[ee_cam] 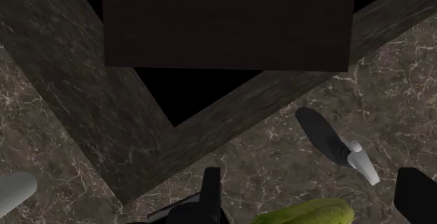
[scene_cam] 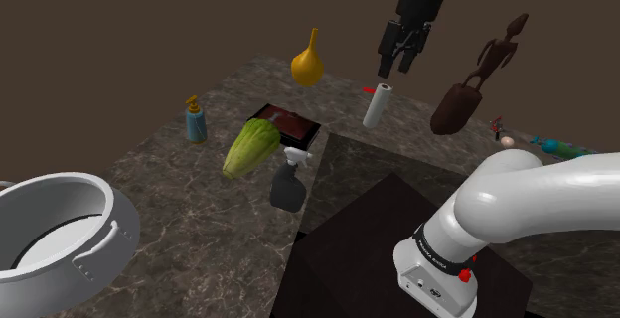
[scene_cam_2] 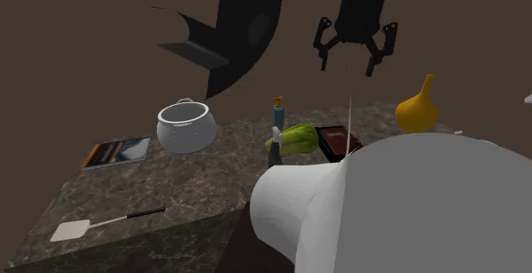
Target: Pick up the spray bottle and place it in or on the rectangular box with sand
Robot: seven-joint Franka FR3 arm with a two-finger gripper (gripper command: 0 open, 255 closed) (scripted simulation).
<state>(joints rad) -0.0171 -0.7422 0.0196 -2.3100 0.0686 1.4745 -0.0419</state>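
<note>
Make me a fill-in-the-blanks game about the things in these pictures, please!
1. The gripper hangs high up with its fingers apart, holding ____.
2. The dark spray bottle stands right next to a long ____ vegetable.
3. The book lies beside a round white ____.

Missing words: nothing, green, pot.

Dark grey spray bottle (scene_cam: 287, 189), brown white-veined counter (scene_cam: 189, 217), orange gourd (scene_cam: 307, 64), yellow-green vegetable (scene_cam: 249, 148), dark reddish-brown box (scene_cam: 288, 122)
</note>
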